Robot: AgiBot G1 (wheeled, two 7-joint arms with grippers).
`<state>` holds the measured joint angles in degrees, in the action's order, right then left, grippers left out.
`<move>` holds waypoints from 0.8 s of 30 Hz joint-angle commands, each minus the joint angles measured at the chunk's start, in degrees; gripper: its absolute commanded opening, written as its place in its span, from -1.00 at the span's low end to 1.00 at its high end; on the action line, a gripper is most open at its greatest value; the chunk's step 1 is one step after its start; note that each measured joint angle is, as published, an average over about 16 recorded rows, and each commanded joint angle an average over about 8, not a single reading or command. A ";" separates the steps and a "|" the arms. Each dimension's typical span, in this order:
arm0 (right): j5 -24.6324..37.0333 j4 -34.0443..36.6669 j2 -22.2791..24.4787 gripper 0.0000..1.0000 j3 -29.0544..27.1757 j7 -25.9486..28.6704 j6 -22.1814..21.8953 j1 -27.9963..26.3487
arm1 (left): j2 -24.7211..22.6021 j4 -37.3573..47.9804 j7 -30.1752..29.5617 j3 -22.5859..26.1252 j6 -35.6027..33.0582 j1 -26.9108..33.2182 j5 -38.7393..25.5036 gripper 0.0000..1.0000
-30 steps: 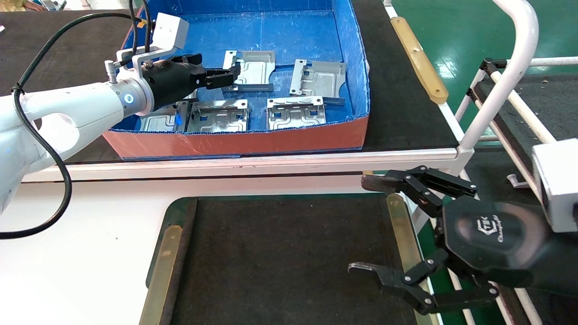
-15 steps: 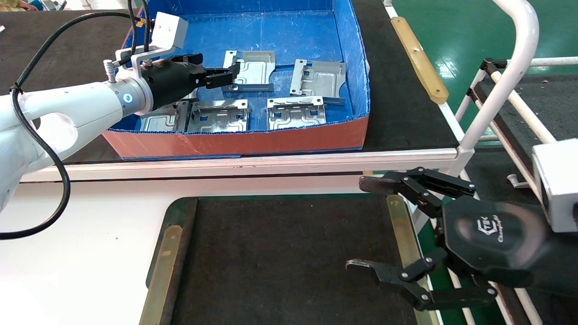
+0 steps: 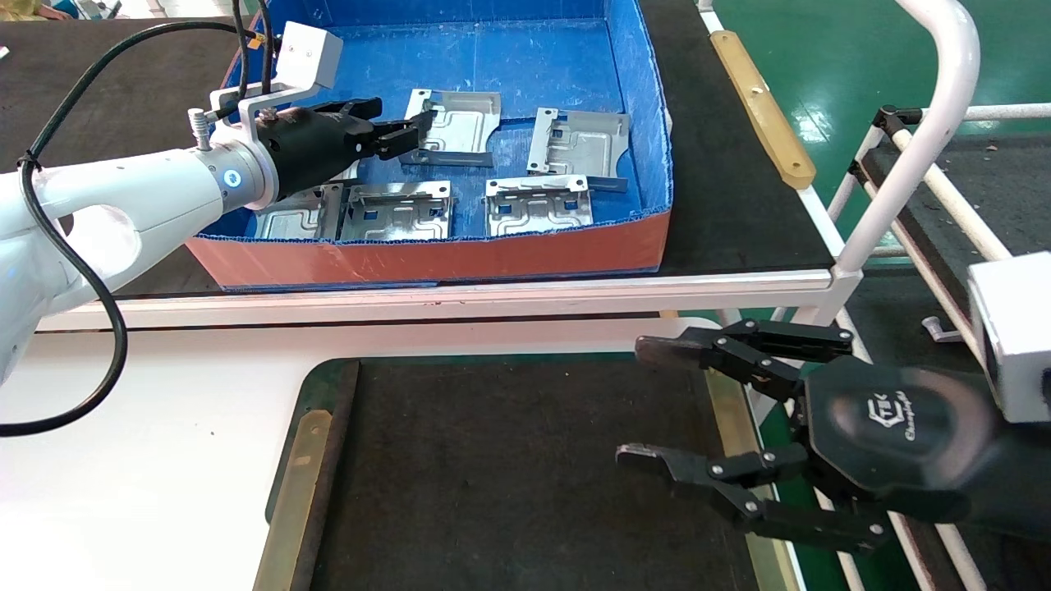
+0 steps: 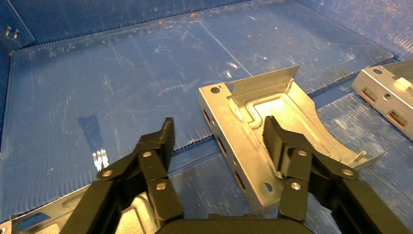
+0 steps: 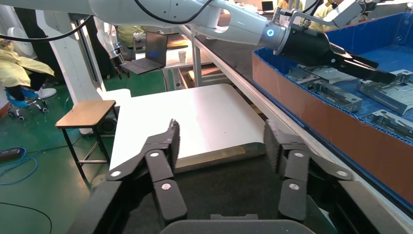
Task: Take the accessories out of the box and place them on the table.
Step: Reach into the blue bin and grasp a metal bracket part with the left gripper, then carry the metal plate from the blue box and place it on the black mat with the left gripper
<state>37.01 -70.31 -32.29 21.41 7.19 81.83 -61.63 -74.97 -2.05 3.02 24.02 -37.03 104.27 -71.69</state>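
The plate (image 4: 263, 141) I'm after lies flat on the floor of the box (image 3: 632, 242), in the back row, with four more plates near it: one (image 3: 577, 141) to its right and three along the front wall. None sits on the table (image 3: 509, 468) yet, so I judge this to be the reach for a first pick. My left gripper (image 4: 219, 141) hangs low over the plate's near edge, jaws spread wide and empty; one finger (image 4: 277, 141) is over the plate's embossed face, the other over bare blue floor beside it. The fingers already straddle that raised side rim and are closing on it. There's open floor to the plate's left, and the neighbouring plate lies well apart. The lift must clear the orange front wall. My right gripper (image 3: 649, 402) hovers wide open and empty over the table's right edge.
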 commanded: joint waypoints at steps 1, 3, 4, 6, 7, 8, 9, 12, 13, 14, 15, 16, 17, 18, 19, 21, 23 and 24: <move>0.00 0.00 0.00 -1.00 0.00 0.00 0.00 0.00 | 0.01 -0.01 -0.01 0.01 -0.01 -0.01 0.00 -1.00; 0.00 0.00 0.00 -1.00 0.00 0.00 0.00 0.00 | 0.01 -0.02 -0.02 0.01 -0.03 -0.01 -0.01 -1.00; 0.00 0.00 0.00 -1.00 0.00 0.00 0.00 0.00 | 0.01 -0.03 -0.02 0.01 -0.03 -0.01 -0.01 -1.00; 0.00 0.00 0.00 -1.00 0.00 0.00 0.00 0.00 | 0.02 -0.04 -0.03 0.01 -0.04 -0.02 -0.01 -1.00; 0.00 0.00 0.00 -1.00 0.00 0.00 0.00 0.00 | 0.02 -0.04 -0.03 0.01 -0.04 -0.02 -0.01 -1.00; 0.00 0.00 0.00 -1.00 0.00 0.00 0.00 0.00 | 0.03 -0.05 -0.03 0.01 -0.05 -0.02 -0.01 -1.00; 0.00 0.00 0.00 -1.00 0.00 0.00 0.00 0.00 | 0.03 -0.05 -0.03 0.01 -0.05 -0.02 -0.01 -1.00; 0.00 0.00 0.00 -1.00 0.00 0.00 0.00 0.00 | 0.04 -0.06 -0.03 0.01 -0.05 -0.02 -0.02 -1.00; 0.00 0.00 0.00 -1.00 0.00 0.00 0.00 0.00 | 0.04 -0.07 -0.03 0.01 -0.05 -0.02 -0.03 -1.00; 0.00 0.00 0.00 -1.00 0.00 0.00 0.00 0.00 | 0.04 -0.07 -0.03 0.01 -0.04 -0.03 -0.04 -1.00; 0.00 0.00 0.00 -1.00 0.00 0.00 0.00 0.00 | 0.05 -0.07 -0.03 0.01 -0.04 -0.03 -0.04 -1.00; 0.00 0.00 0.00 -1.00 0.00 0.00 0.00 0.00 | 0.05 -0.06 -0.02 0.01 -0.03 -0.03 -0.05 -1.00; 0.00 0.00 0.00 -1.00 0.00 0.00 0.00 0.00 | 0.05 -0.06 -0.02 0.01 -0.03 -0.03 -0.06 -1.00; 0.00 0.00 0.00 -1.00 0.00 0.00 0.00 0.00 | 0.05 -0.07 -0.02 0.01 -0.03 -0.03 -0.06 -1.00; 0.00 0.00 0.00 -1.00 0.00 0.00 0.00 0.00 | 0.06 -0.07 -0.02 0.01 -0.03 -0.03 -0.07 -1.00; 0.00 0.00 0.00 -1.00 0.00 0.00 0.00 0.00 | 0.05 -0.08 -0.03 0.01 -0.08 -0.04 -0.07 -1.00; 0.00 0.00 0.00 -1.00 0.00 0.00 0.00 0.00 | 0.02 -0.11 -0.07 0.02 -0.20 -0.03 -0.08 -1.00; 0.00 0.00 0.00 -1.00 0.00 0.00 0.00 0.00 | 0.01 -0.16 -0.08 0.04 -0.30 0.01 -0.11 -1.00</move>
<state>37.01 -70.31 -32.29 21.41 7.19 81.83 -61.63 -74.96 -2.40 2.96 24.07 -37.48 104.44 -71.80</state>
